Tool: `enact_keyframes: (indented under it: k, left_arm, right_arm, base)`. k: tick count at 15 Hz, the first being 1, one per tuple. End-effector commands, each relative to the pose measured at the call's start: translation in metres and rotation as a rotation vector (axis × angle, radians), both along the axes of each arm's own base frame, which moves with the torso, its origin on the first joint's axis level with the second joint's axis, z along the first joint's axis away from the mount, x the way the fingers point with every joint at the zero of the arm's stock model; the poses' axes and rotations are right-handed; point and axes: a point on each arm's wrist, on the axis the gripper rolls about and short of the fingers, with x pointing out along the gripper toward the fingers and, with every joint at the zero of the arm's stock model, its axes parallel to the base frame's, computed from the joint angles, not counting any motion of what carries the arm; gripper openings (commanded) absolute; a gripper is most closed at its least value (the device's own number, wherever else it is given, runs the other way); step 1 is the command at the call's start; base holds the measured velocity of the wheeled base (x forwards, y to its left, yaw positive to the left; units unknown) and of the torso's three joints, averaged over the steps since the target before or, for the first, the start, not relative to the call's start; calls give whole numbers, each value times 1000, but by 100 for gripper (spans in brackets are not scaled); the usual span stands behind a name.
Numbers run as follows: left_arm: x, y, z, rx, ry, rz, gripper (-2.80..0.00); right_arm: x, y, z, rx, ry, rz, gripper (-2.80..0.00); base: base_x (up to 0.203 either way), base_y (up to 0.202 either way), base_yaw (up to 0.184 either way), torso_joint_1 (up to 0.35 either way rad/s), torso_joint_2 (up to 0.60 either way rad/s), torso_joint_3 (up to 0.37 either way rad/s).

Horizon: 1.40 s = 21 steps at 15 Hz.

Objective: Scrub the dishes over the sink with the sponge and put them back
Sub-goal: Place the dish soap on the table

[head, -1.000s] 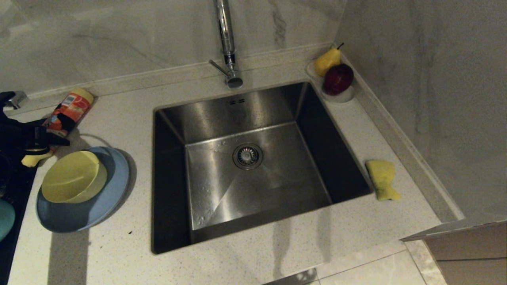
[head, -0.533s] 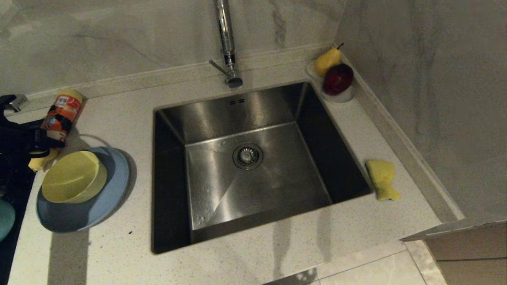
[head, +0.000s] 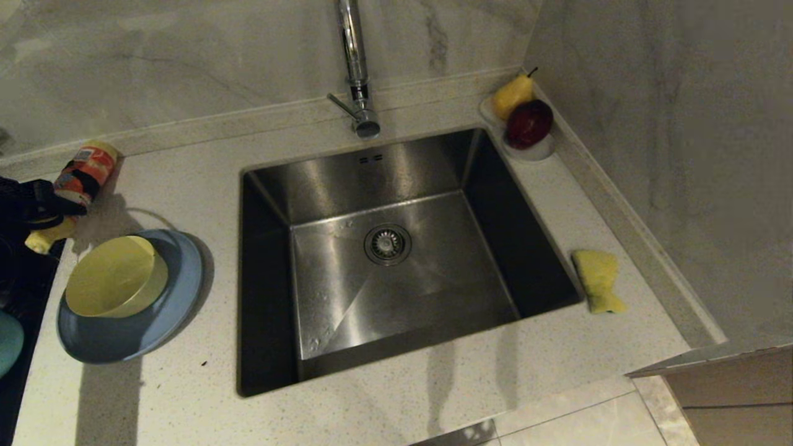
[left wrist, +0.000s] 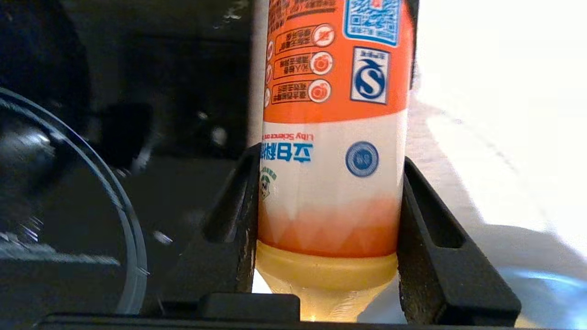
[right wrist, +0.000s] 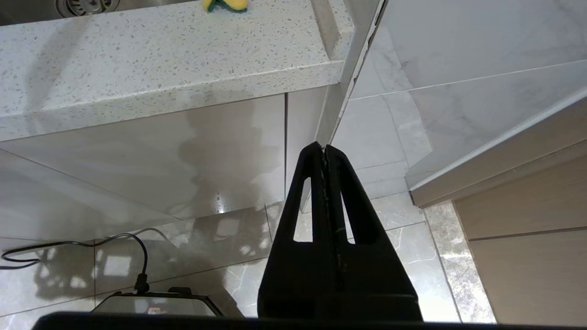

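Note:
At the counter's far left my left gripper is shut on an orange-labelled detergent bottle, held tilted above the counter; the fingers clamp its sides near the yellowish neck. The pale-yellow bowl sits on the light-blue plate just in front of it. The teal bowl shows at the left edge. The yellow sponge lies on the counter right of the sink. My right gripper hangs shut and empty beyond the counter edge, over the floor.
A chrome tap stands behind the sink. A white dish with a pear and a dark red fruit occupies the back right corner. A black surface borders the counter on the left.
The left gripper has closed on the detergent bottle and lifted it a little. Dishes, sponge and right arm have not moved.

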Motion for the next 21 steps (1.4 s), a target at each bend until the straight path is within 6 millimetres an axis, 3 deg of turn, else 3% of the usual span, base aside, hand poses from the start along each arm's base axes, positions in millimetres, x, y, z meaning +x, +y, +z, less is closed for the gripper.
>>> enact_keyframes:
  k: [1,9,16,21]
  left_arm:
    - [-15,-11,19,-45,-33,7,-280]
    - [-34,-23,48,-171,-129,100,-280]
    - [-38,-27,56,-310,-180,175,-280]
    - [-34,-24,47,-307,-151,178,-280]
  right_arm:
    - [0,0,0,0,-1,0,-280]
    - [0,0,0,0,-1,0,-280]
    - [0,0,0,0,-1,0,-280]
    - [0,0,0,0,-1,0,-280]
  base:
    - [0,0,0,0,0,0]
    - [0,0,0,0,0,0]
    - [0,0,0,0,0,0]
    - [0,0,0,0,0,0]
